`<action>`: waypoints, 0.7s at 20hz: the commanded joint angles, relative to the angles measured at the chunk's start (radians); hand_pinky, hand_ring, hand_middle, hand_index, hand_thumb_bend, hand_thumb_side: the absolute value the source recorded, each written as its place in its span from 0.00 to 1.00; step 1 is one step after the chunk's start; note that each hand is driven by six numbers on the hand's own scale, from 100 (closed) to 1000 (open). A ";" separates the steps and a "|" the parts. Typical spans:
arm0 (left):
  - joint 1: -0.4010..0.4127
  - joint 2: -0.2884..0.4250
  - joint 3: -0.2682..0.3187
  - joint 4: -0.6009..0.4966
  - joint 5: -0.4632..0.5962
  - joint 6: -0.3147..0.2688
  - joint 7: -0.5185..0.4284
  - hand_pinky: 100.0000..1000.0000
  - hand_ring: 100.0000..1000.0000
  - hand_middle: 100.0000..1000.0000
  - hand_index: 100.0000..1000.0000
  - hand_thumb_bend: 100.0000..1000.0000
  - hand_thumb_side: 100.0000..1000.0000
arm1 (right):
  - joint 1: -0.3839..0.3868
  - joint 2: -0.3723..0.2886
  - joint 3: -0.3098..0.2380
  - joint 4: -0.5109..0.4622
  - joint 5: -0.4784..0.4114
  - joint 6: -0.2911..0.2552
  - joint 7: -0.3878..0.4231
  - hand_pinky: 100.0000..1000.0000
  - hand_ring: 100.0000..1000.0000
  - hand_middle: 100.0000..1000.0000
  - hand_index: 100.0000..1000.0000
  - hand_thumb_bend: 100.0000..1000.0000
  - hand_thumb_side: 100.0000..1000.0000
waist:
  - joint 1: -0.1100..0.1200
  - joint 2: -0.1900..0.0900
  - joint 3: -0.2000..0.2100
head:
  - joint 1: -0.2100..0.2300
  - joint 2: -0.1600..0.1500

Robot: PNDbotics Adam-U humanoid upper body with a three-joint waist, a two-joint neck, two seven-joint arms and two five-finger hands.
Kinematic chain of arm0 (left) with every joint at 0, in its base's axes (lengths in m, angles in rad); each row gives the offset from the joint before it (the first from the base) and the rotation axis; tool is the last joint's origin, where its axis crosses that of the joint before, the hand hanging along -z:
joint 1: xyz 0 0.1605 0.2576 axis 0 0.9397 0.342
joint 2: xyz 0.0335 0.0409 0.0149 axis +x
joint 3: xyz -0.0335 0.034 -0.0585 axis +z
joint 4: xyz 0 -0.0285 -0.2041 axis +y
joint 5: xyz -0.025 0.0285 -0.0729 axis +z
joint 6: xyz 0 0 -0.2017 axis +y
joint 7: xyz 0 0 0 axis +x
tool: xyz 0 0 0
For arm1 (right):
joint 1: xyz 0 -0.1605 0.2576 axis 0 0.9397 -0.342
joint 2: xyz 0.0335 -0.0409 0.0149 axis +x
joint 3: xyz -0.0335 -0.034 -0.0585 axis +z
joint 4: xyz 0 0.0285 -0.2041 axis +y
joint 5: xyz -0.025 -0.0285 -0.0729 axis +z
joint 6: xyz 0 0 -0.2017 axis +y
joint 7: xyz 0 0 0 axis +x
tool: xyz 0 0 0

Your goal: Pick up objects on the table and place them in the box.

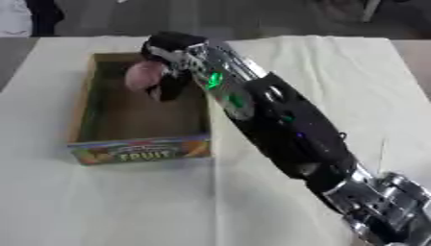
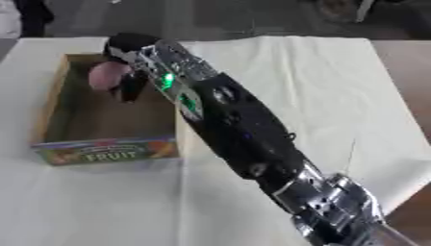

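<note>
An open cardboard box with a "FRUIT" label on its front wall stands on the white cloth at the left. My right arm reaches in from the lower right, across the box's right wall. My right hand hangs over the far end of the box, fingers curled round a pinkish rounded object held above the box floor. The box floor below looks bare. My left hand shows in neither view.
A white cloth covers the table, with wrinkles on the right. The table's bare edge shows at the far right. Dark floor and a person's clothing lie beyond the far edge.
</note>
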 commanded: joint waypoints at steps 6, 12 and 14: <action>-0.009 0.005 -0.001 -0.019 0.004 0.001 -0.001 0.77 0.53 0.56 0.79 0.00 0.49 | -0.027 0.027 -0.022 0.042 0.024 -0.036 0.051 0.77 0.89 0.73 0.67 0.00 0.04 | 0.004 -0.017 0.002 | -0.005 -0.008; -0.008 0.005 -0.001 -0.019 0.004 0.002 -0.001 0.77 0.53 0.56 0.79 0.00 0.49 | -0.035 0.033 -0.026 0.042 0.034 -0.046 0.089 0.82 0.93 0.80 0.86 0.23 0.02 | 0.003 -0.019 0.002 | -0.005 -0.009; -0.008 0.005 -0.001 -0.019 0.004 0.003 -0.001 0.77 0.53 0.56 0.79 0.00 0.49 | -0.037 0.034 -0.028 0.042 0.040 -0.048 0.107 0.83 0.94 0.82 0.88 0.34 0.00 | 0.003 -0.020 0.002 | -0.005 -0.010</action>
